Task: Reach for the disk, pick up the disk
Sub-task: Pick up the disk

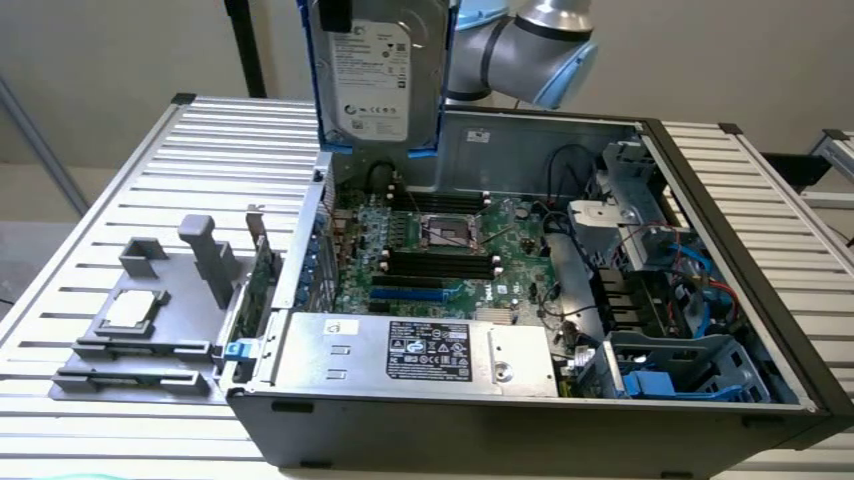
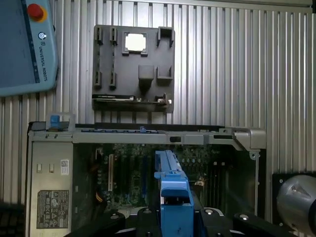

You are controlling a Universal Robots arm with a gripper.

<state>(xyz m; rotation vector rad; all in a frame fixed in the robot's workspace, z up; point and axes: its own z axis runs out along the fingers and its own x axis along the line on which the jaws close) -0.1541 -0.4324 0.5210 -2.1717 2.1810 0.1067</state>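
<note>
Disk lifted above the open computer case

The gripper is grasping the disk, and the disk hangs upright in the air, label facing the exterior camera, its blue bracket running along the edges. In the wrist view the bracket stands between the gripper's dark jaws. Below the gripper lies the open case on the counter, with the green motherboard inside and the grey power supply box at the case wall far from the gripper. Beside the case, well apart from the gripper, a grey fixture tray carries a small square processor chip. A teach pendant lies on the counter beyond the tray.
</note>
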